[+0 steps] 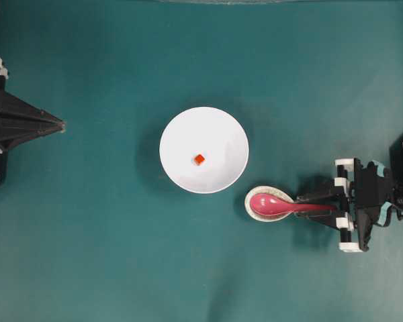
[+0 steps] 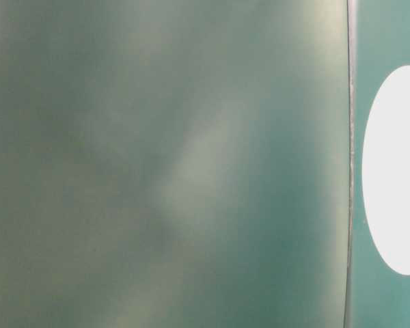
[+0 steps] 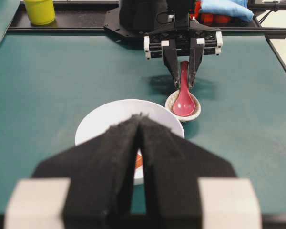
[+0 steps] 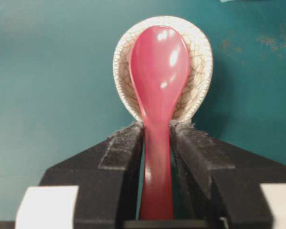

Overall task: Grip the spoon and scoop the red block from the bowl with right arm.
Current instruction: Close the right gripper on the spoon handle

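Straddling the spoon (image 4: 157, 124) handle now: my right gripper (image 4: 157, 131) has its fingers (image 4: 126, 143) drawn in close on either side, but I can't tell whether they pinch it yet. The spoon's scoop lies in the speckled spoon rest (image 1: 258, 213), just beside the bowl (image 1: 181, 134). Nothing lifted so far. The red block (image 1: 199, 159) sits near the bowl's middle, untouched. My left gripper (image 3: 139, 125) is pressed shut and empty, parked well away. Ahead, I reckon: firm grip, lift, swing over, scoop.

left gripper (image 1: 59, 125) closed, right gripper (image 4: 157, 131) clamped
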Robot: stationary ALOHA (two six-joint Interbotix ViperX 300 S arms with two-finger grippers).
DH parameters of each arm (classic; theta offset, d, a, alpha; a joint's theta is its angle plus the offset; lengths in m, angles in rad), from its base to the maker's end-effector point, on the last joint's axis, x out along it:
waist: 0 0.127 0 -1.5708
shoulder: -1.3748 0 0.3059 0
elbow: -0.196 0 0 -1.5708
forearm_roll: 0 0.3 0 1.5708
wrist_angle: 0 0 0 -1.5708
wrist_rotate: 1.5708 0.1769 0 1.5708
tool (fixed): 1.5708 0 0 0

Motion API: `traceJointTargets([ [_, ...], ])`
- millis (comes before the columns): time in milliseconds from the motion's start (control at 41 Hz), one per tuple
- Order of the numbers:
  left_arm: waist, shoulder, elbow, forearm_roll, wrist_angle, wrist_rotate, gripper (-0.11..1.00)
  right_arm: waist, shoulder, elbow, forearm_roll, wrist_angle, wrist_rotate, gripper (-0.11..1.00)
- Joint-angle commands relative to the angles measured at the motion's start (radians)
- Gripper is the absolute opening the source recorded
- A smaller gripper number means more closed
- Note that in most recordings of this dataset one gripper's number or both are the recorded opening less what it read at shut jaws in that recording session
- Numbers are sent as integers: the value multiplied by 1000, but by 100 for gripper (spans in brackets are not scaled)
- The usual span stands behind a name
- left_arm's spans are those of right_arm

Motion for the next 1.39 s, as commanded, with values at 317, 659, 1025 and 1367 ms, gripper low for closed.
traceJointTargets([
  [317,0,5,-23,2,-5,0,1,3,-9,0,3,-8,40,29],
  [659,0,9,-21,2,-3,0,1,3,-44,23,0,0,98,34],
  [1025,0,12,-21,2,-5,0,1,3,-66,23,0,20,89,47],
  [1367,0,12,-21,2,-5,0,1,5,-66,25,0,21,18,47],
])
